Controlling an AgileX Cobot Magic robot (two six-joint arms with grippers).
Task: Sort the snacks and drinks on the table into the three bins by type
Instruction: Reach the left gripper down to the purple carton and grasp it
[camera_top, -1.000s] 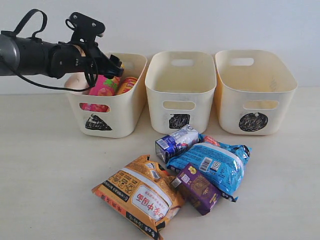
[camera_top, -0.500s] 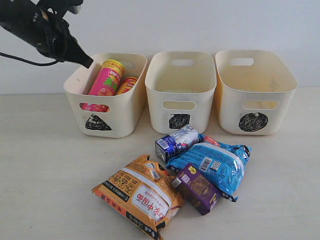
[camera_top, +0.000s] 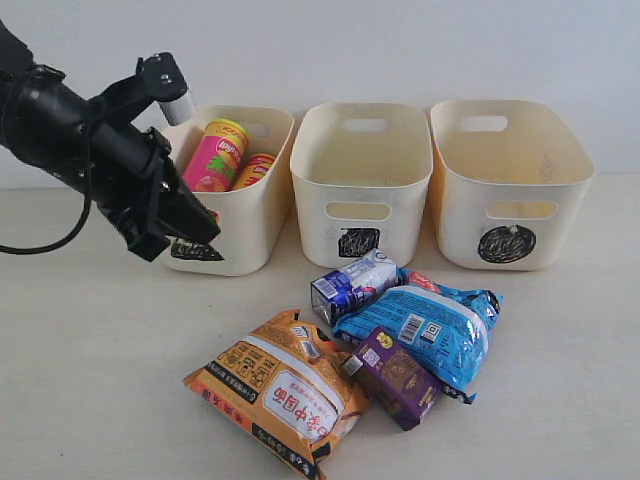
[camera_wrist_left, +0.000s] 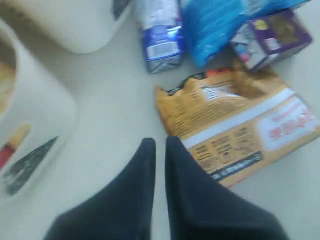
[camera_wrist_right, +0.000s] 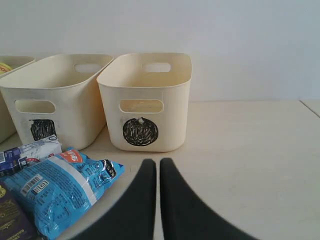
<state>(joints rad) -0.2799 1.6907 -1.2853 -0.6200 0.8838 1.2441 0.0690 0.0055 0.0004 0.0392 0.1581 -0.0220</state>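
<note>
The pink tube (camera_top: 214, 156) and the yellow tube (camera_top: 256, 168) lean inside the triangle bin (camera_top: 245, 235). On the table (camera_top: 90, 350) lie the orange bag (camera_top: 280, 390), the blue bag (camera_top: 425, 330), the blue-and-white carton (camera_top: 352, 285) and the purple carton (camera_top: 395, 375), all bunched together. My left gripper (camera_top: 205, 226) hangs shut and empty in front of the triangle bin, left of the pile; from its wrist its tips (camera_wrist_left: 160, 142) point at the orange bag's (camera_wrist_left: 240, 125) near edge. My right gripper (camera_wrist_right: 152, 162) is shut and empty, held level well above the table, with the blue bag (camera_wrist_right: 55, 192) ahead to its left.
The square bin (camera_top: 400, 215) and the circle bin (camera_top: 565, 215) stand in a row right of the triangle bin, against the back wall. The right arm is outside the exterior view.
The left gripper let go of the pink tube in the triangle bin, rose out to the left, then shut as it came down in front of that bin. The right gripper stays still.
</note>
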